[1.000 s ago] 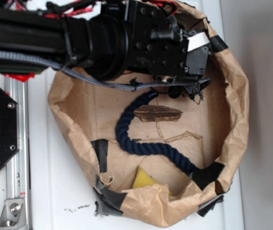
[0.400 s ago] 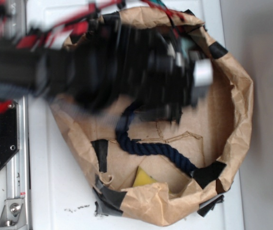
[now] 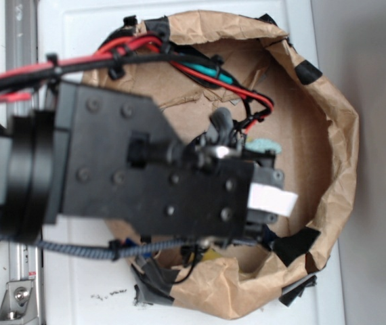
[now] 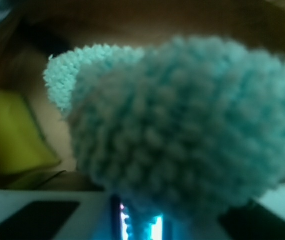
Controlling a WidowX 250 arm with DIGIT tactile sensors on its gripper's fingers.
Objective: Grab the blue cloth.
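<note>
1. Although the arm body covers most of the exterior view, the blue cloth [image 4: 182, 125] fills the centre and right of the wrist frame, bunched up directly in front of the camera; this suggests it is in the grasp and the grab is largely done.
2. In the exterior view only a small teal scrap of the cloth [image 3: 264, 145] shows, right of centre, just above the gripper [image 3: 264, 203], inside the brown paper bag [image 3: 338, 135].
3. Jaw state: the fingers are hidden by the cloth in the wrist view and by the arm housing from outside, so I cannot tell whether they are closed on the cloth; the cloth's closeness to the lens makes a hold likely, no more.
4. Remaining, as judged: confirm a firm pinch and lift the cloth clear of the bag.
5. A yellow sponge [image 4: 12, 135] sits at the left of the wrist frame, behind the cloth and apart from it.
6. Change from one second ago: the arm then lay across the top of the exterior frame, with the navy rope, a brown flat piece and the sponge exposed on the bag floor. It now spans the middle and lower frame, hiding them, and red and teal cables [image 3: 200, 68] cross the upper bag.
</note>
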